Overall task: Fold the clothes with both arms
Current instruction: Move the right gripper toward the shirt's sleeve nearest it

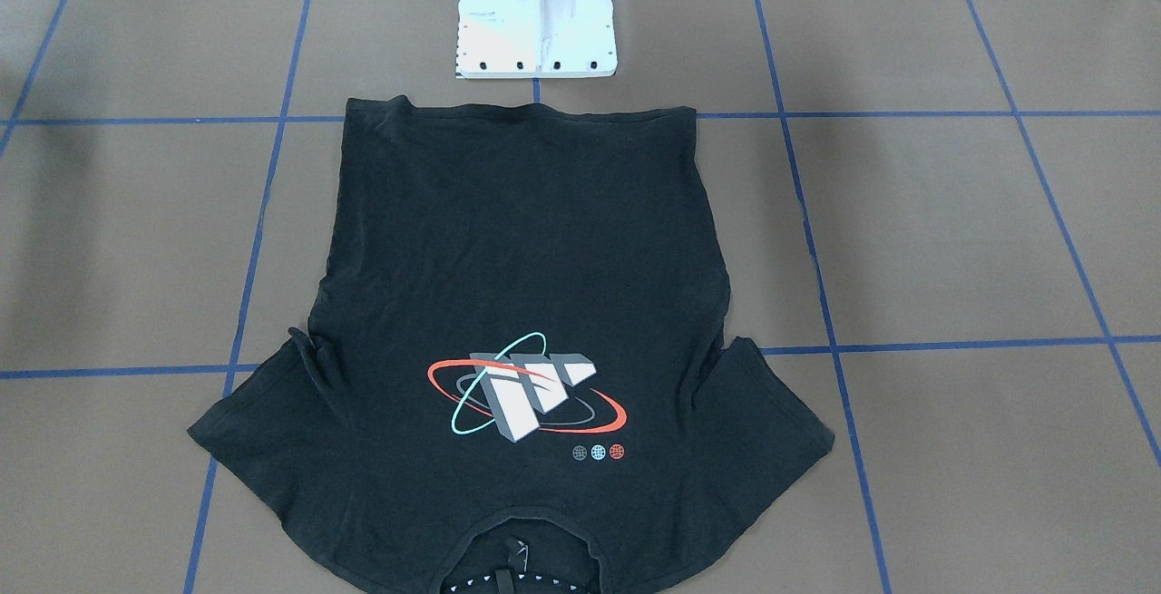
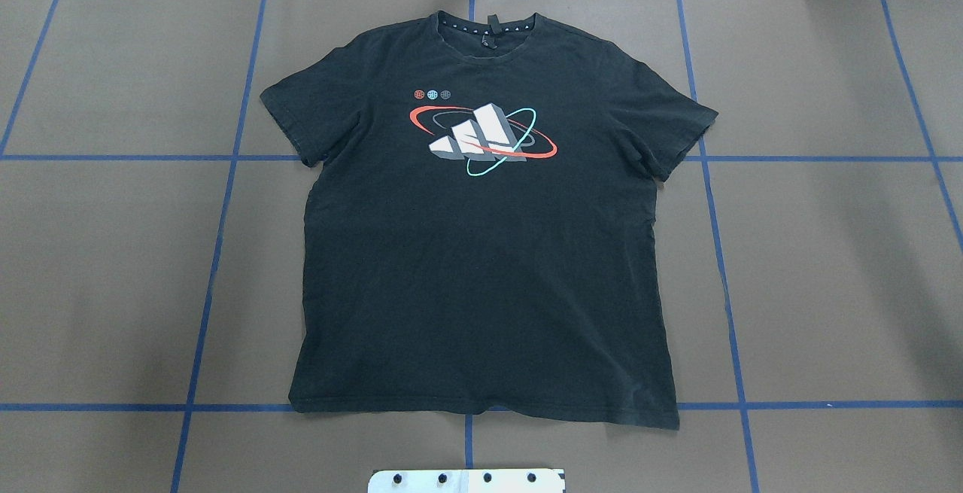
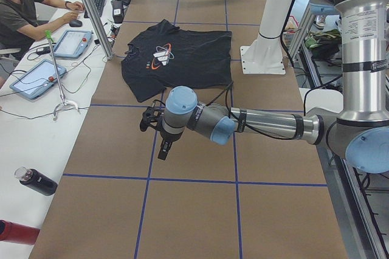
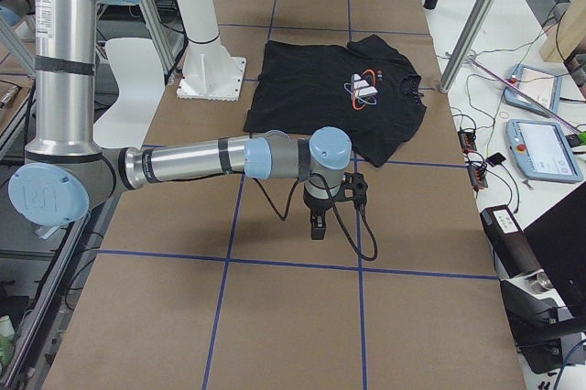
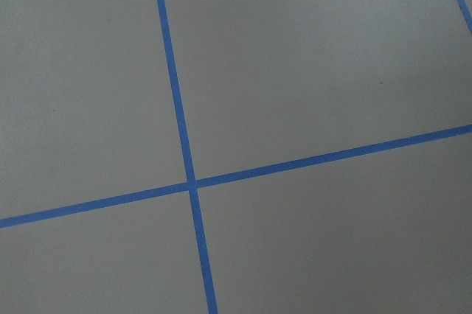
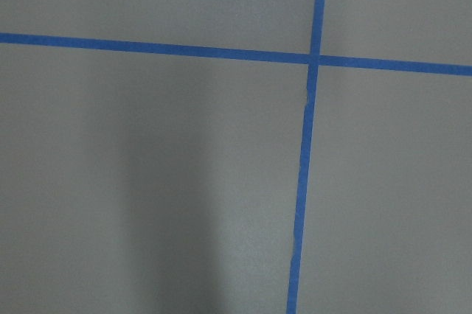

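The black T-shirt [image 2: 481, 267] lies spread flat in the middle of the table, graphic [image 2: 481, 135] facing up and collar at the far side from the robot. It also shows in the front-facing view [image 1: 526, 249], the left view [image 3: 188, 58] and the right view [image 4: 320, 97]. My left gripper [image 3: 164, 149] hangs over bare table well to the left of the shirt. My right gripper [image 4: 317, 225] hangs over bare table well to its right. Both show only in the side views, so I cannot tell whether they are open or shut. Neither touches the shirt.
The brown table cover [image 2: 827, 252] carries a blue tape grid; both wrist views show only this. The white base plate [image 1: 535, 23] stands at the shirt's hem. An operator [image 3: 18, 10], tablets [image 3: 72, 43], a bottle [image 3: 36, 181] and metal posts [image 3: 91, 10] line the far side.
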